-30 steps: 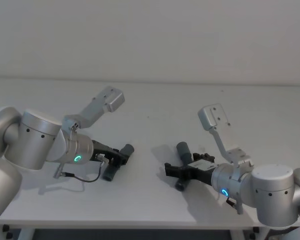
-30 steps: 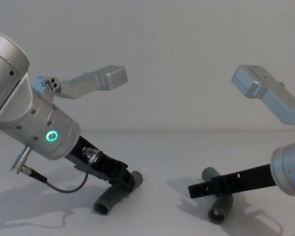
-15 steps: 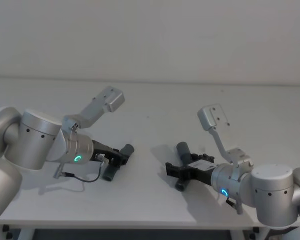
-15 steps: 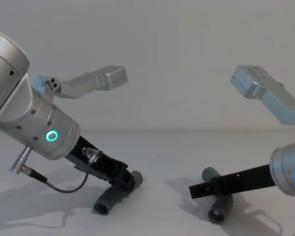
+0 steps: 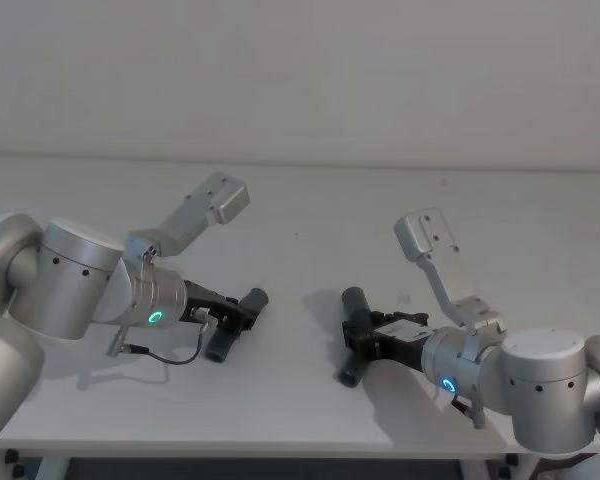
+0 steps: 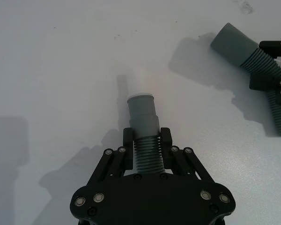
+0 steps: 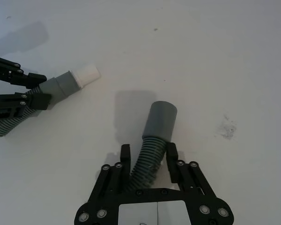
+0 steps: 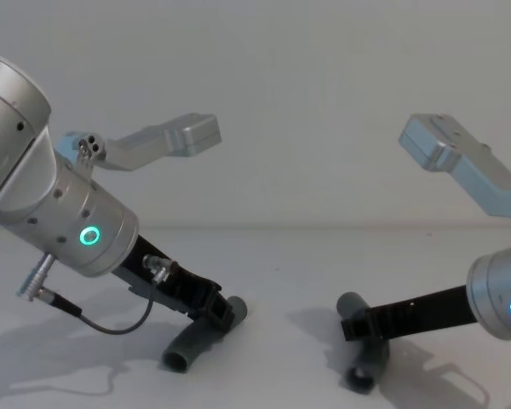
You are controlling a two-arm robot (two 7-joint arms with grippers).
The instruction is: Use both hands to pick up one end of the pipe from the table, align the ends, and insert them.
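Your left end effector pinches ribbed dark grey tube piece with white-tipped cuff. Your right end effector pinches plain-cuffed dark grey ribbed tube piece. Both near pale grey table middle, well apart.

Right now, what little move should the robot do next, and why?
Probably lift both pieces a little off the table. The left end effector clamps the white-tipped piece by its ribs, the right end effector clamps the plain grey piece likewise, yet their cuffs sit apart, not facing.
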